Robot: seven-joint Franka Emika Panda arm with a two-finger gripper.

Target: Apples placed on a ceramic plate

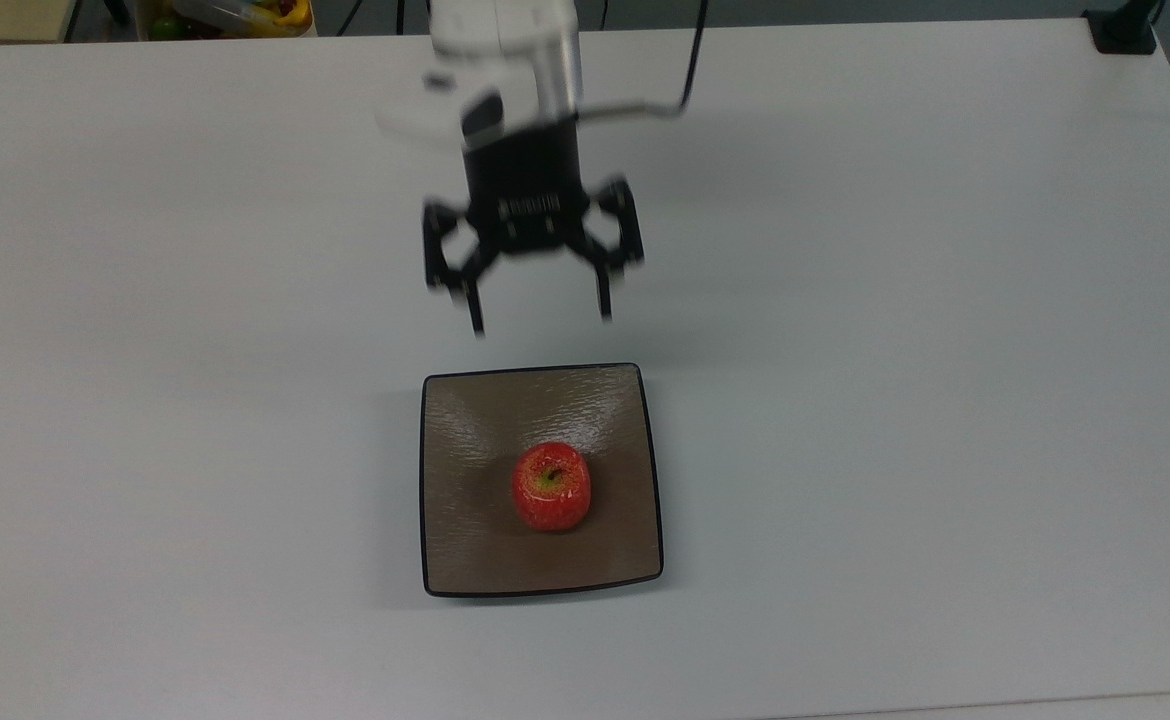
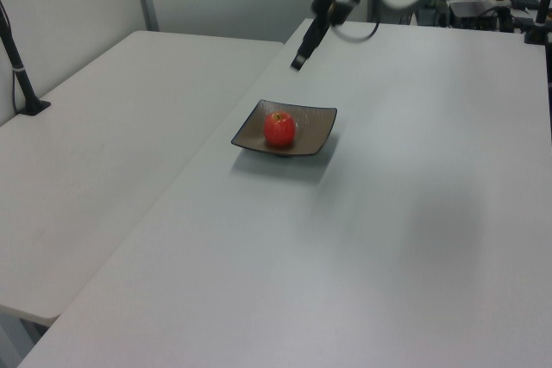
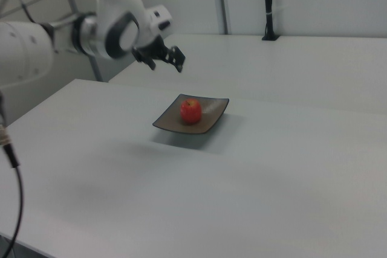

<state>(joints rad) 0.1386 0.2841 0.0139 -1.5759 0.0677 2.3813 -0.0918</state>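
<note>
A small glossy red apple with a yellow-green patch at its stem rests upright near the middle of the square taupe-brown ceramic plate. The same apple sits alone on the plate in both side views. My gripper hangs open and empty, high above the table and beyond the plate's far edge. It shows raised well clear of the apple in the left view and the right view.
The white table spreads wide around the plate. A black post base stands at the top view's far right corner. A second white table adjoins on the left view's left, with a black pole on it.
</note>
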